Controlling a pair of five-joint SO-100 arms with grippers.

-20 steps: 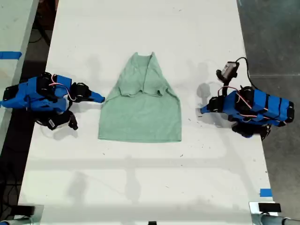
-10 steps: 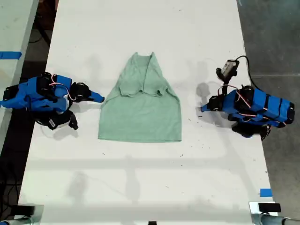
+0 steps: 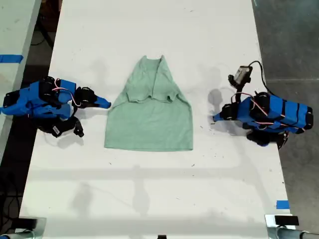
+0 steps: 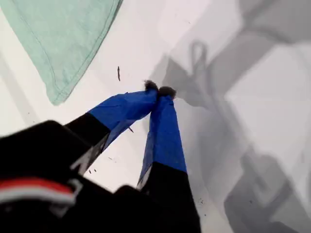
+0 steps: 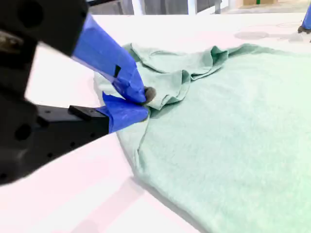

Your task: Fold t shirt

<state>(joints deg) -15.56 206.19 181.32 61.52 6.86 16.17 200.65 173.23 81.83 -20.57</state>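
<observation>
The pale mint-green t shirt (image 3: 149,119) lies flat mid-table, its sleeves folded in over the chest so the top narrows to the collar. At the exterior view's right, my first gripper (image 3: 215,118) rests low on the bare table a short way off the shirt's side edge. Its blue fingers are shut tip to tip (image 4: 158,90), with a shirt corner (image 4: 63,39) beyond them. At the exterior view's left, my second gripper (image 3: 107,105) sits right at the shirt's other side edge. It is shut (image 5: 143,99) beside the folded sleeve cloth (image 5: 184,82), nothing visibly pinched.
The white table (image 3: 149,199) runs well past the shirt toward the exterior view's top and bottom. Blue tape marks (image 3: 282,204) sit near its bottom right corner in that view. A second pale surface with blue tape (image 3: 11,58) stands off the exterior view's left, past a dark gap.
The arm at the exterior view's right has shifted very slightly, its cable and camera dipping a little. The shirt and the other arm stay put.
</observation>
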